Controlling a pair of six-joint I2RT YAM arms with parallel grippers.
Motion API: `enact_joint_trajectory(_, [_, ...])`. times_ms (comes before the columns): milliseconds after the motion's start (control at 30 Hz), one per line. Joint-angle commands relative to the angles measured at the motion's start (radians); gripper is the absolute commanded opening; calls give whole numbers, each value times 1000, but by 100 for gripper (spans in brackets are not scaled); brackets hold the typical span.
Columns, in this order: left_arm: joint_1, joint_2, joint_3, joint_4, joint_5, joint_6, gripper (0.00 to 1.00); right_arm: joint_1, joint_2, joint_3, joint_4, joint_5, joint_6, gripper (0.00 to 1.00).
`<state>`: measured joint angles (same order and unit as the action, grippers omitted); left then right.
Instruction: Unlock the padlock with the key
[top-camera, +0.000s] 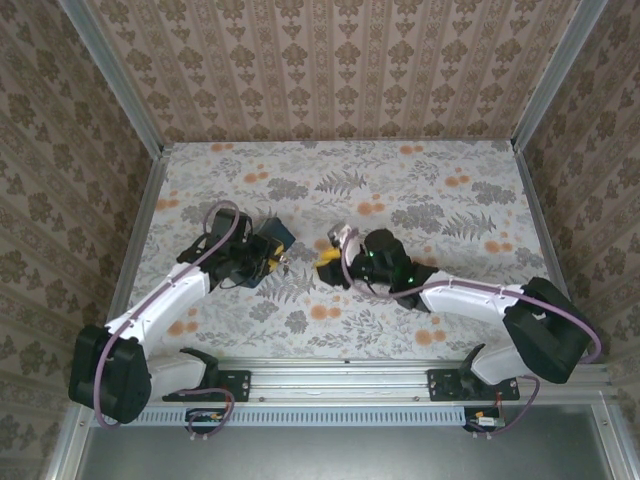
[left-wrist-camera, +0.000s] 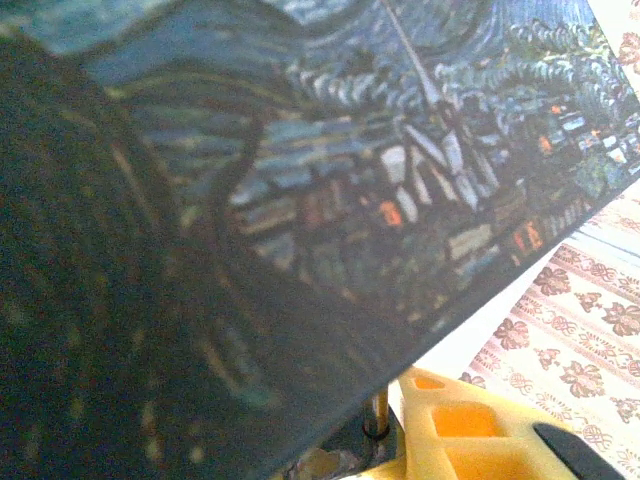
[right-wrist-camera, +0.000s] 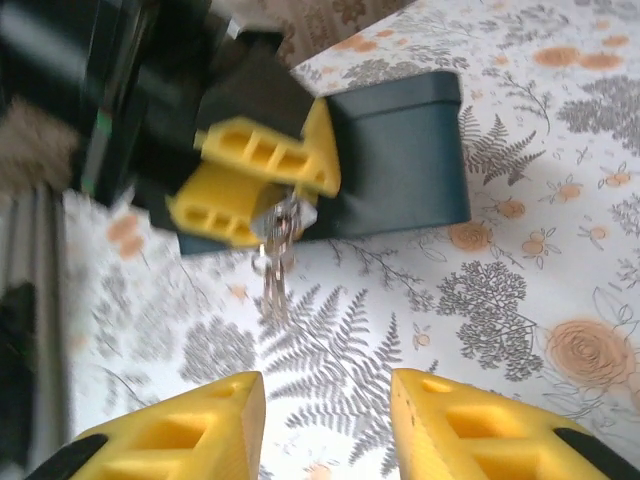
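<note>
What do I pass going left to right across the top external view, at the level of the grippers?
In order: left arm → blue tin → right gripper, jaws open → right arm.

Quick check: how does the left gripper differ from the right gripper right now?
The left gripper has its fingers pinched on what looks like the small metal padlock, beside the dark blue rectangular tin, with the thin silvery key dangling beneath; the right gripper has its fingers apart, holding nothing. The left sits against the tin; the right hovers clear over the floral tabletop. Both have yellow wedge fingers.
</note>
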<state>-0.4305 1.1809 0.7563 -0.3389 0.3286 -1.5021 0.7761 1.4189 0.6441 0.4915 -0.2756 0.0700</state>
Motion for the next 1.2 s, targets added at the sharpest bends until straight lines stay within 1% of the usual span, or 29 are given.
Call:
enact_joint_trajectory(0, [1, -4, 71, -46, 35, 45, 0, 24, 58, -32, 262, 52, -405, 34])
enact_joint_trajectory(33, [-1, -6, 79, -57, 36, 49, 0, 35, 85, -18, 276, 68, -459, 31])
enact_joint_trajectory(67, [-4, -6, 83, -65, 36, 52, 0, 51, 104, -5, 281, 91, -512, 31])
enact_joint_trajectory(100, [-5, -5, 89, -74, 36, 55, 0, 74, 126, 4, 299, 134, -571, 32])
enact_joint_trajectory(133, [-6, -4, 94, -80, 38, 58, 0, 96, 147, 3, 355, 177, -616, 34])
enact_joint_trajectory(200, [-5, -4, 96, -89, 36, 62, 0, 117, 175, -8, 462, 223, -670, 36])
enact_joint_trajectory(233, [-7, -3, 95, -88, 38, 62, 0, 123, 183, -7, 485, 233, -689, 36])
enact_joint_trajectory(333, [-8, 3, 89, -76, 43, 55, 0, 147, 202, 12, 477, 243, -750, 36])
enact_joint_trajectory(567, [-9, 14, 77, -46, 48, 43, 0, 175, 230, 48, 447, 231, -803, 35])
enact_joint_trajectory(733, [-9, 13, 75, -43, 51, 40, 0, 175, 255, 79, 389, 221, -855, 34])
enact_joint_trajectory(1167, [-10, -4, 64, -35, 48, 32, 0, 148, 310, 120, 333, 188, -860, 32])
